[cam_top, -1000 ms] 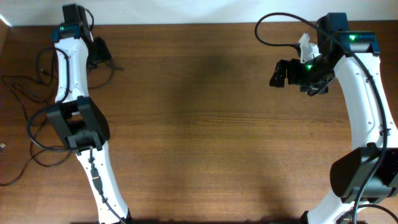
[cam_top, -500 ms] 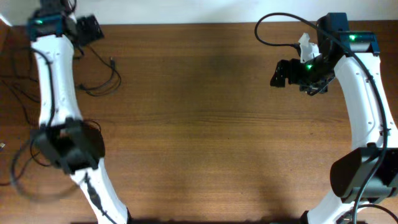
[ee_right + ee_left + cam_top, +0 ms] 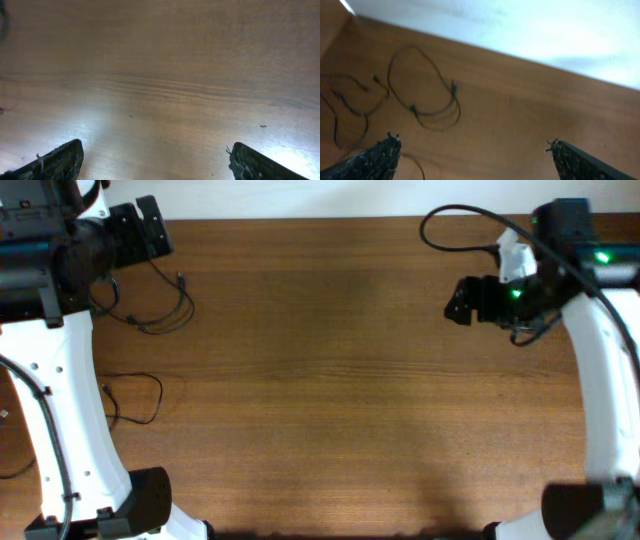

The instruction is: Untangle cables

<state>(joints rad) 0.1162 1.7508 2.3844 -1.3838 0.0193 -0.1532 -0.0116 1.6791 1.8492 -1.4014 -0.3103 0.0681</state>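
Thin black cables lie loose on the brown table at the far left. One cable (image 3: 160, 308) loops near the back left, and it shows as a loop in the left wrist view (image 3: 427, 107). Another cable (image 3: 135, 395) loops by the left arm. More cord (image 3: 345, 110) trails at the left in the left wrist view. My left gripper (image 3: 140, 235) is raised near the back left edge, open and empty (image 3: 472, 147). My right gripper (image 3: 462, 300) hovers at the back right, open and empty (image 3: 155, 155), over bare wood.
A thicker black arm cable (image 3: 450, 225) arcs from the right arm. The table's back edge meets a white wall (image 3: 520, 30). The left arm's white links (image 3: 60, 420) stand along the left side.
The left arm has lifted and swung toward the back left, uncovering a cable loop by the arm. The right arm has shifted slightly right.
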